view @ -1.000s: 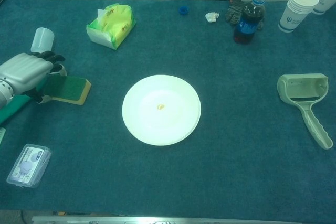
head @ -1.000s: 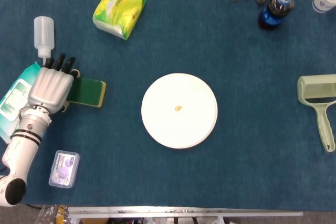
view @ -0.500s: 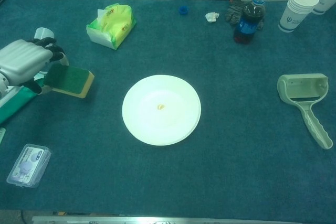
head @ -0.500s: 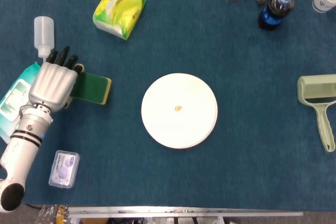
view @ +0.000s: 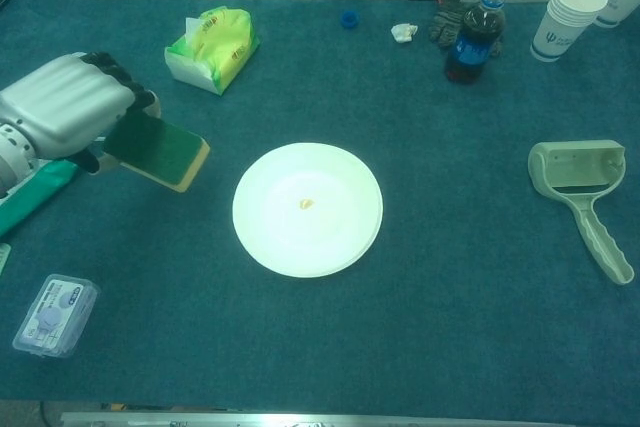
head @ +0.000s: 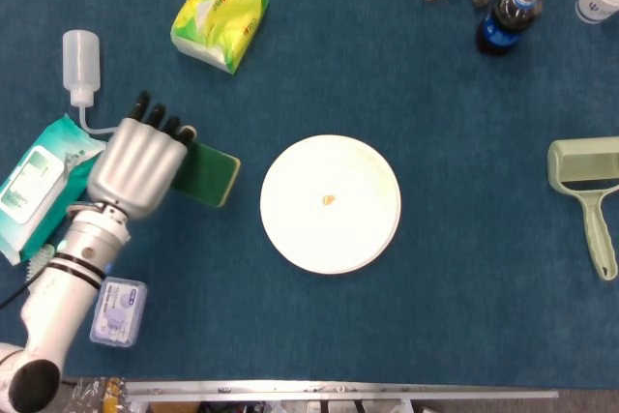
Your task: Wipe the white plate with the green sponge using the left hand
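Since a second ago your silver left hand [head: 137,167] has carried the rectangular green sponge with the yellow underside [head: 207,174] away from the surface's left edge and toward the middle, lifting it clear of the blue cloth-covered surface [head: 455,278]; the sponge hangs tilted, its free end pointing at the plate. You have the dark fingers [view: 112,69] wrapped over the sponge's near end, clamped on it (the thumb side is hidden only in the head view). The round white plate [head: 331,204] lies flat near the middle of the surface with a small yellowish speck [head: 329,200] at its centre, and the sponge is just left of its rim, not touching it.

Behind your hand, by the left edge, lie a teal wet-wipe pack [head: 37,186] and a small white squeeze bottle [head: 80,65]. A clear plastic box with a purple label [head: 118,311] sits near the front left corner. Your right hand shows in neither view.
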`<action>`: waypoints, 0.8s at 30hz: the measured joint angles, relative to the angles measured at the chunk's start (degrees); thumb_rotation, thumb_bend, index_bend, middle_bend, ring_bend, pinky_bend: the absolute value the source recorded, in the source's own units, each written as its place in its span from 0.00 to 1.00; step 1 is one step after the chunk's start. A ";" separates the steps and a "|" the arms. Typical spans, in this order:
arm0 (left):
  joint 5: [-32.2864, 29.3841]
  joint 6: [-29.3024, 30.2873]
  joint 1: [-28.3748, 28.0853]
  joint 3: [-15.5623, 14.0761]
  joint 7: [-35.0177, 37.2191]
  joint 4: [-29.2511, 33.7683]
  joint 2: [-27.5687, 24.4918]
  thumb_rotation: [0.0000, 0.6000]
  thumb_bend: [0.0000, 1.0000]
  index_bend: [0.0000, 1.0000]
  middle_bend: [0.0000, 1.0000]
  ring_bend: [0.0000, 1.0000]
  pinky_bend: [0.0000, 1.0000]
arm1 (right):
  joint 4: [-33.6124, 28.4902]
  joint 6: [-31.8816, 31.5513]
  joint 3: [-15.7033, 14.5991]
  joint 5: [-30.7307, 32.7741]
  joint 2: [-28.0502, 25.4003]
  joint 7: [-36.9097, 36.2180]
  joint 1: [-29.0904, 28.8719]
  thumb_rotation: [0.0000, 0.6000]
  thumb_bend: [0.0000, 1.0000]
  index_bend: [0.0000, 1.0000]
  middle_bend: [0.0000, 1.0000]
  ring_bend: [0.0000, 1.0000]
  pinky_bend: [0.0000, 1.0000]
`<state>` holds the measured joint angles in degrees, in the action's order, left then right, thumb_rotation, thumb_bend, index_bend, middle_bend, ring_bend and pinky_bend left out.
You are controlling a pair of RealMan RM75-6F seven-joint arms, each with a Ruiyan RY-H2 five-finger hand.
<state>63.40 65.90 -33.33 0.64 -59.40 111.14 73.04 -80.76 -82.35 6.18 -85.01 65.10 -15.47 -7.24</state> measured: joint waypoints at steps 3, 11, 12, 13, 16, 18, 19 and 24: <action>-1.80 0.91 -1.15 0.22 -4.11 1.43 1.41 1.00 0.27 0.44 0.38 0.25 0.12 | 0.32 0.13 -0.03 -0.05 0.09 -0.36 -0.12 0.98 0.32 0.30 0.32 0.21 0.40; -8.17 3.29 -5.51 1.75 -12.58 2.97 7.89 1.00 0.27 0.44 0.38 0.25 0.12 | 1.14 0.51 0.03 0.26 0.02 -1.13 -0.35 0.98 0.32 0.30 0.32 0.21 0.40; -8.62 3.40 -6.06 1.94 -13.06 3.03 8.50 1.00 0.27 0.44 0.38 0.25 0.12 | 1.20 0.61 0.04 0.30 0.02 -1.17 -0.39 0.98 0.32 0.30 0.32 0.21 0.40; -9.05 3.49 -6.58 2.11 -13.54 3.09 9.07 1.00 0.27 0.44 0.38 0.25 0.12 | 1.26 0.69 0.06 0.35 0.04 -1.22 -0.46 0.98 0.32 0.30 0.32 0.21 0.40; -10.34 3.75 -8.14 2.59 -15.05 3.25 10.84 1.00 0.27 0.44 0.38 0.25 0.12 | 1.62 0.91 0.11 0.45 0.18 -1.46 -0.63 0.98 0.32 0.30 0.32 0.21 0.40; -11.08 3.83 -9.24 2.76 -16.18 3.24 12.15 1.00 0.27 0.44 0.38 0.25 0.12 | 1.91 1.05 0.18 0.58 0.30 -1.72 -0.74 0.98 0.32 0.30 0.32 0.21 0.40; -11.37 3.84 -9.74 2.80 -16.68 3.18 12.75 1.00 0.27 0.44 0.38 0.25 0.12 | 2.03 1.11 0.20 0.63 0.33 -1.82 -0.78 0.98 0.32 0.30 0.32 0.21 0.40; -13.13 3.86 -12.61 2.77 -19.77 1.45 16.40 1.00 0.27 0.44 0.38 0.25 0.12 | 2.69 1.49 0.25 0.90 0.48 -2.28 -0.96 0.98 0.32 0.30 0.32 0.21 0.40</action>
<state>50.27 69.76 -45.94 3.41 -79.17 112.59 89.44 -78.06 -80.86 6.43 -84.11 65.58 -17.75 -8.19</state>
